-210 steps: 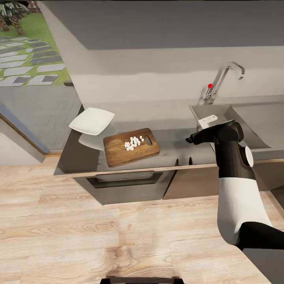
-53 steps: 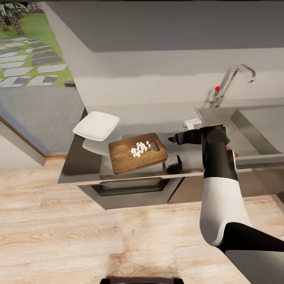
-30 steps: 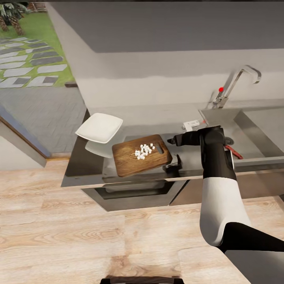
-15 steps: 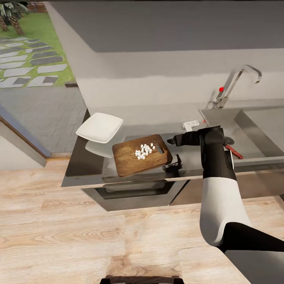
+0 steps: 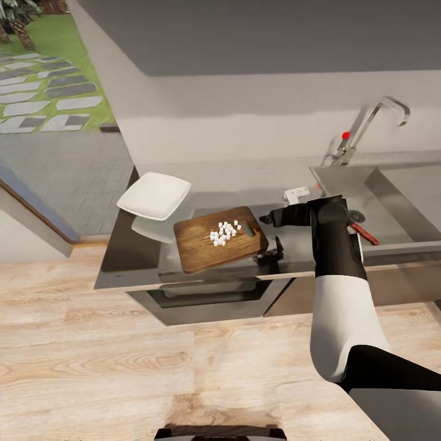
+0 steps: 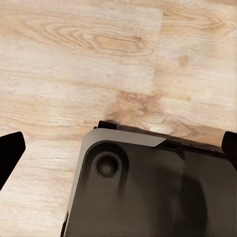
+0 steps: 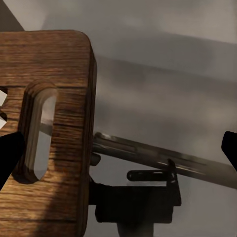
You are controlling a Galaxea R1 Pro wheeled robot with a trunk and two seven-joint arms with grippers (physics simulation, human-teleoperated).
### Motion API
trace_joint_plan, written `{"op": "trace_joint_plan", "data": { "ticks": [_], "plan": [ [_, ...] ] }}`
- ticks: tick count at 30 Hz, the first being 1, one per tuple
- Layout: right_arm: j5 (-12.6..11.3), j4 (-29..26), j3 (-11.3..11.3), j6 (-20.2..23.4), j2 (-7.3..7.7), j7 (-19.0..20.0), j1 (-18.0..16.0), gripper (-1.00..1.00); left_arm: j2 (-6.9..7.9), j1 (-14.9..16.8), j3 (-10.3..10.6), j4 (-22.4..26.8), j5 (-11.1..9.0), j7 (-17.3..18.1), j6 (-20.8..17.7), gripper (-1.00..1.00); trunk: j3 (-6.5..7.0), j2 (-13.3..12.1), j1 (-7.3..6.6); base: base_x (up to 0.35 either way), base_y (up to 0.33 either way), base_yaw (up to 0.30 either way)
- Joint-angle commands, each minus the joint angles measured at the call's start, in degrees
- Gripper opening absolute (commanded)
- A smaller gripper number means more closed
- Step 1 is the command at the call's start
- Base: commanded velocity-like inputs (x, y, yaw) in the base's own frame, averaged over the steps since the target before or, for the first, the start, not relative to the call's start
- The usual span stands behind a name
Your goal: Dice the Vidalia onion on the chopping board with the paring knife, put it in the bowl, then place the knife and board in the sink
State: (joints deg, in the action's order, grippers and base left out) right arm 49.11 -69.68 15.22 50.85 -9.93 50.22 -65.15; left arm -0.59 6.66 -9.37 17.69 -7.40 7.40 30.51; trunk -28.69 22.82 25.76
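R gripper (image 5: 265, 218) hovers w/ fingers spread wide, empty, just right of chopping board (image 5: 219, 239) on countertop (image 5: 122, 257). Diced onion (image 5: 224, 231) sits in a pile on board, near the slot hole (image 7: 39, 133). Bowl (image 5: 154, 195) just left/far of board. Paring knife (image 5: 364, 233) lies in sink (image 5: 392, 202), near drain. L gripper (image 6: 118, 148) fingertips wide apart, empty, over wood floor (image 6: 74, 44).

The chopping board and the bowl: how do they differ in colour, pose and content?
The chopping board is brown wood; the bowl is white. The board holds a pile of small white onion cubes; the bowl looks empty. The board has a slot hole near one end; the bowl has none. Both are roughly rectangular with rounded corners and lie on the countertop.
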Motion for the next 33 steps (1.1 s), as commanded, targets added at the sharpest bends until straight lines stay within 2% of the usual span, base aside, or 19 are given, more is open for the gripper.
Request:
{"op": "trace_joint_plan", "data": {
  "ticks": [1, 11, 18, 33],
  "plan": [
    [0.6, -0.1, 0.2, 0.1, -0.06, 0.6, -0.1, 1.0, -0.04, 0.0, -0.2, 0.0, -0.6, 0.6, 0.0, 1.0, -0.14, 0.1, 0.03, 0.0, 0.024, 0.0],
    [0.6, 0.0, 0.2, 0.1, -0.06, 0.6, -0.1, 1.0, -0.11, 0.0, -0.1, 0.0, -0.6, 0.6, 0.1, 1.0, -0.77, 0.1, 0.03, 0.0, 0.124, 0.0],
    [0.6, 0.0, 0.2, 0.0, -0.06, 0.6, -0.1, 1.0, -0.03, 0.0, 1.6, -0.1, -0.6, 0.6, 0.1, 1.0, -1.21, 0.1, 0.03, 0.0, 0.017, 0.0],
    [0.6, 0.0, 0.2, 0.0, -0.06, 0.6, -0.1, 1.0, -0.04, 0.0, 2.0, -0.1, -0.6, 0.6, 0.0, 1.0, -2.15, 0.1, 0.03, 0.0, 0.0, 0.0]
  ]
}}
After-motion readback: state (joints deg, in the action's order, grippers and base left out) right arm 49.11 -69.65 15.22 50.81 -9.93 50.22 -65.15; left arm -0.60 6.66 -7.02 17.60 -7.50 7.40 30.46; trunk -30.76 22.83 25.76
